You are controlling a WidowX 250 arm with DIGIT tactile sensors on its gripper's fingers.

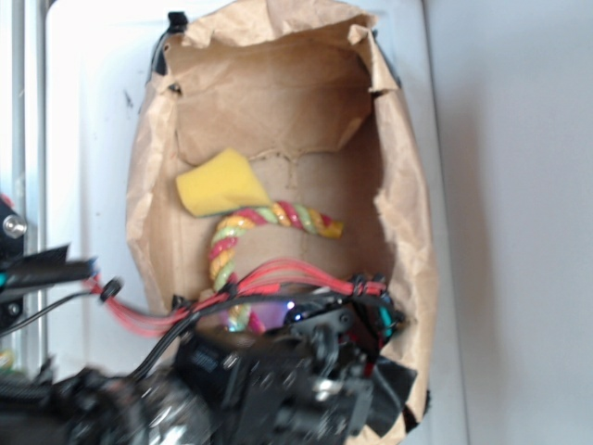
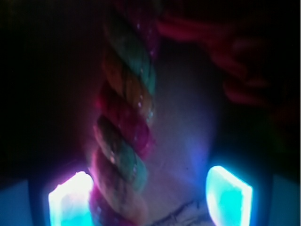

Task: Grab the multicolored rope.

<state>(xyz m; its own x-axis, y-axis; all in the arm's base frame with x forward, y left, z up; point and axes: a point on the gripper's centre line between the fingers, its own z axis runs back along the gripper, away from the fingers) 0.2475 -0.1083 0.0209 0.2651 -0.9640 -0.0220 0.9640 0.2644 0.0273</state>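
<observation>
The multicolored rope (image 1: 225, 246), twisted from red-pink, yellow and pale green strands, lies cane-shaped on the floor of a brown paper bag (image 1: 412, 241). Its lower end disappears under my arm (image 1: 296, 371) at the bag's near side. In the wrist view the rope (image 2: 124, 122) runs up the picture between my fingers. My gripper (image 2: 150, 183) is open around it. The rope lies against the left glowing finger (image 2: 70, 202), and a wide gap separates it from the right finger (image 2: 228, 195).
A yellow sponge (image 1: 218, 185) lies at the rope's far left, touching its curve. Thin red wires (image 1: 278, 276) from the arm cross over the rope. The tall crumpled walls of the paper bag close in on all sides.
</observation>
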